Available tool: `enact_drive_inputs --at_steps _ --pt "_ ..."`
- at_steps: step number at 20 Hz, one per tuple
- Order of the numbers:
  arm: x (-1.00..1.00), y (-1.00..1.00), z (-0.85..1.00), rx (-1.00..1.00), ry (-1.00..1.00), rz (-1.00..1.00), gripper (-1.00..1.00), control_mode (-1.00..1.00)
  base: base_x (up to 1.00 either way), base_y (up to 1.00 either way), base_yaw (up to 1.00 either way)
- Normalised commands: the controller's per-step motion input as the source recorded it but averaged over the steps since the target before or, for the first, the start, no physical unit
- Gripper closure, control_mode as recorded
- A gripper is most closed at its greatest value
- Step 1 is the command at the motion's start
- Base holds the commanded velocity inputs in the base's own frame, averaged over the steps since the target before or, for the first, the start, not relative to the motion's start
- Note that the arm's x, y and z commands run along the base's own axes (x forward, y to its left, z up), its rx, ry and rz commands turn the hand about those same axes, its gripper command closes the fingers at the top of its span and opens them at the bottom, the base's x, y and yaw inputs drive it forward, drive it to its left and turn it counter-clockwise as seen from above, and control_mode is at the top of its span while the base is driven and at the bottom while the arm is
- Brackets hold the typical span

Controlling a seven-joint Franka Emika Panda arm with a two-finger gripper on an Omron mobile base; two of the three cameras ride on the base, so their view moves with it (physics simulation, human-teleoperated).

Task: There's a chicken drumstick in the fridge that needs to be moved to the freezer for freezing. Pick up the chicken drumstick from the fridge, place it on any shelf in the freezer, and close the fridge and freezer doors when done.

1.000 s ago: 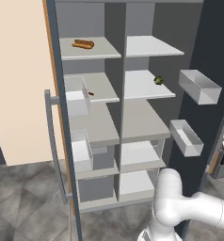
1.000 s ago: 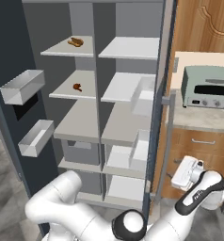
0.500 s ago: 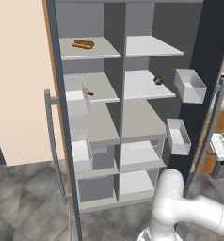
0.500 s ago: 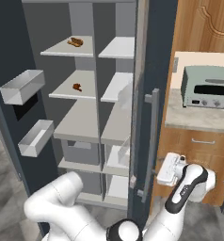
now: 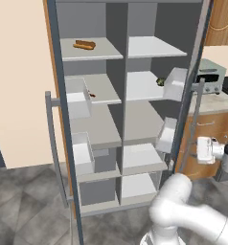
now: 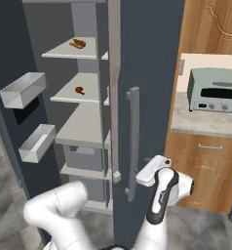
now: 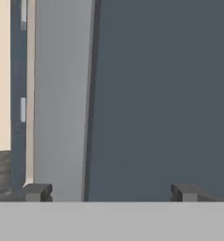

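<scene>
The chicken drumstick [image 5: 90, 94] [image 6: 79, 90] lies on the second shelf [image 6: 76, 95] of the left compartment, the freezer [image 5: 94, 124]. That side's door [image 6: 10, 127], with its black panel, stands wide open. The plain fridge door [image 6: 152, 73] stands part-way swung in, hiding most of the fridge [image 5: 144, 95] in the right base view. My gripper [image 6: 143, 174] [image 5: 196, 149] is open, low against that door's outer face beside its bar handle [image 6: 132, 141]. In the hand view the gripper [image 7: 111, 190] faces the dark door face [image 7: 161, 94], with nothing between the fingers.
A hot dog [image 5: 84, 45] lies on the top left shelf and a small green ball [image 5: 160, 82] on a right shelf. White bins [image 5: 174, 83] hang inside the fridge door. A toaster oven [image 6: 215, 90] stands on the counter over wooden cabinets [image 6: 210, 166] at the right.
The fridge door has swung from wide open to part-way shut. My open hand has followed it leftwards against its outer face. The drumstick has not moved.
</scene>
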Motion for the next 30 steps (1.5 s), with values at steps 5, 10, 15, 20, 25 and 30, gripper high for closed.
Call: enact_drive_inputs --at_steps 5,10,15,20,25,30 --pt "0.50 1.00 0.00 -0.01 0.00 -0.33 -1.00 -1.00 0.00 0.00 0.00" --pt "0.57 1.00 0.00 -0.01 0.00 -0.32 -1.00 -1.00 0.00 0.00 0.00" --pt "0.63 0.82 0.00 0.00 0.00 -0.28 -1.00 -1.00 0.00 0.00 0.00" --pt "0.96 0.05 0.00 0.00 0.03 -0.19 -1.00 -1.00 0.00 0.00 0.00" --pt "1.00 -0.08 0.00 0.00 0.04 -0.10 -1.00 -1.00 0.00 0.00 0.00" --pt "0.79 -0.14 0.00 0.01 0.00 -0.06 -1.00 -1.00 0.00 0.00 0.00"
